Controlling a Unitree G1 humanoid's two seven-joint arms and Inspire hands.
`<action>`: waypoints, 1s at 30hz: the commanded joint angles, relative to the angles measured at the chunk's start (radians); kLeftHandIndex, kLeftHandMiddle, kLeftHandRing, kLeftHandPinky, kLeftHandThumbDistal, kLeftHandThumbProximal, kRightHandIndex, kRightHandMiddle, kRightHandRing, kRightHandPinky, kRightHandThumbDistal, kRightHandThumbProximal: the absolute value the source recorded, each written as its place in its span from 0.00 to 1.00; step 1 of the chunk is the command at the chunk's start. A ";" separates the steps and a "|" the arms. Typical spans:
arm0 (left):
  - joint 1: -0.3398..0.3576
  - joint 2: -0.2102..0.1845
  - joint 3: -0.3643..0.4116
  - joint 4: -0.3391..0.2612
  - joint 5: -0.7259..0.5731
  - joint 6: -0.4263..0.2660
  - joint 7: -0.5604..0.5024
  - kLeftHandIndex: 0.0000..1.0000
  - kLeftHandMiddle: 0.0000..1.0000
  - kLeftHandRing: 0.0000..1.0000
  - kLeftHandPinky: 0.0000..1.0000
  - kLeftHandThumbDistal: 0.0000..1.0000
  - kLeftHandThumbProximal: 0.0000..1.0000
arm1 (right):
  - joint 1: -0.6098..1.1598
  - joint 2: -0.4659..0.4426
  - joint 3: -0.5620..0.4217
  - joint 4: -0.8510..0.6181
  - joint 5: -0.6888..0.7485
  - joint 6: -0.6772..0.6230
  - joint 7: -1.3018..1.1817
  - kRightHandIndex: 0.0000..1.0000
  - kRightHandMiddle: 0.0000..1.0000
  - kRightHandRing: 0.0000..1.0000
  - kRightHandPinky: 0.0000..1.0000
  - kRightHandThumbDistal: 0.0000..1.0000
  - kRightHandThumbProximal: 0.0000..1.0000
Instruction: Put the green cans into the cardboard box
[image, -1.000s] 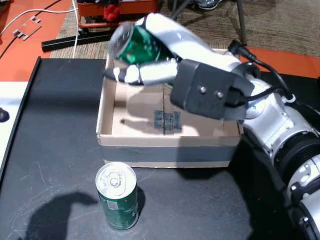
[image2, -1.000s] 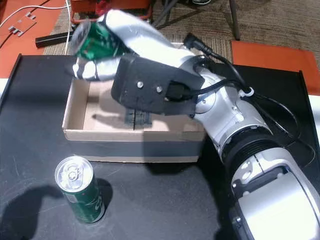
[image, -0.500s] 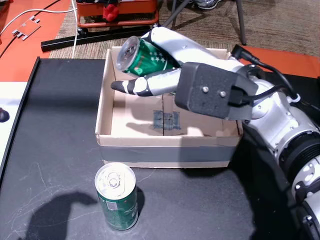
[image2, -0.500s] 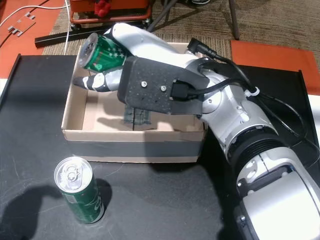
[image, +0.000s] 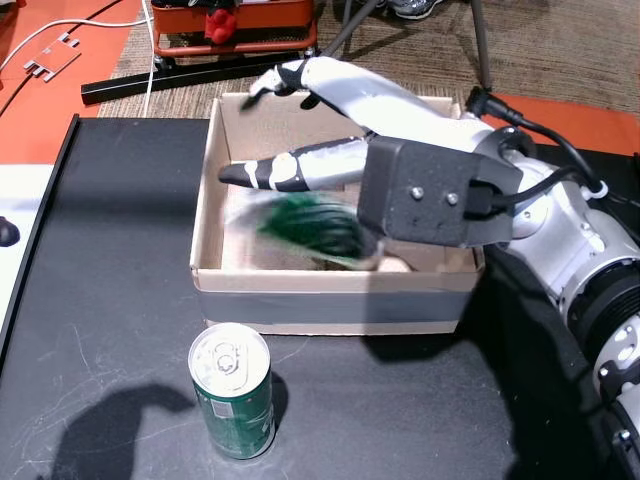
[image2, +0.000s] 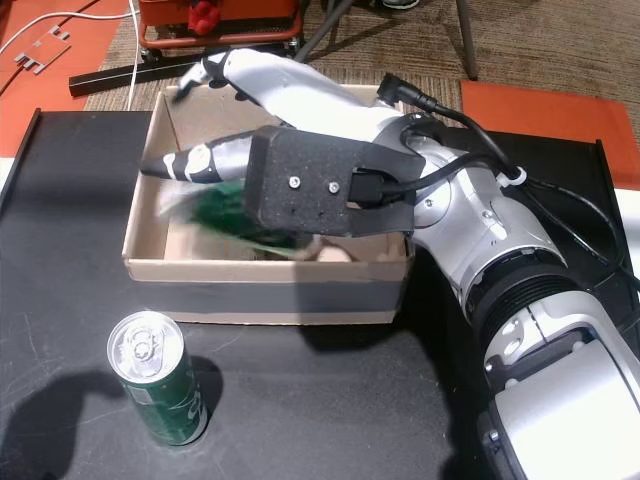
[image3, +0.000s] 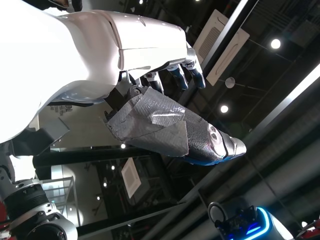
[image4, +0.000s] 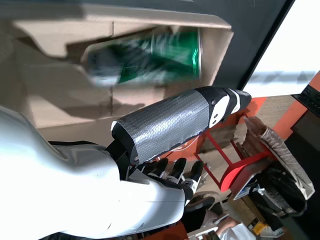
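Black tabletop (image: 110, 300), cardboard box (image: 330, 305) as landmark: above it right hand (image: 320, 130) splayed empty, letting blurred green can (image: 310, 225) drop inside, second can (image: 233, 390) upright just before it, left hand (image3: 170, 125) unclear, off elsewhere.

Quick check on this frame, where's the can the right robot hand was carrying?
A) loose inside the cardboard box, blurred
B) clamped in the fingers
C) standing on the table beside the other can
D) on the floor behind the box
A: the right robot hand is open with fingers spread, and the green can is a motion-blurred streak below it inside the cardboard box; the right wrist view shows the same can against the box floor.
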 joint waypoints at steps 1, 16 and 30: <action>0.011 -0.032 0.001 -0.006 0.000 0.003 0.003 0.59 0.67 0.85 0.83 0.84 0.56 | -0.028 0.005 -0.005 -0.006 0.012 -0.005 -0.008 0.77 0.85 0.86 0.83 1.00 0.62; 0.028 -0.034 0.011 -0.014 -0.003 0.014 0.012 0.57 0.66 0.84 0.82 0.84 0.53 | 0.018 -0.001 -0.063 -0.039 0.087 -0.117 -0.021 0.73 0.79 0.82 0.81 1.00 0.59; 0.026 -0.027 0.017 -0.004 -0.002 0.036 0.004 0.58 0.67 0.83 0.82 0.89 0.51 | 0.502 -0.058 -0.217 -0.781 0.584 -0.200 0.291 0.73 0.79 0.79 0.81 1.00 0.54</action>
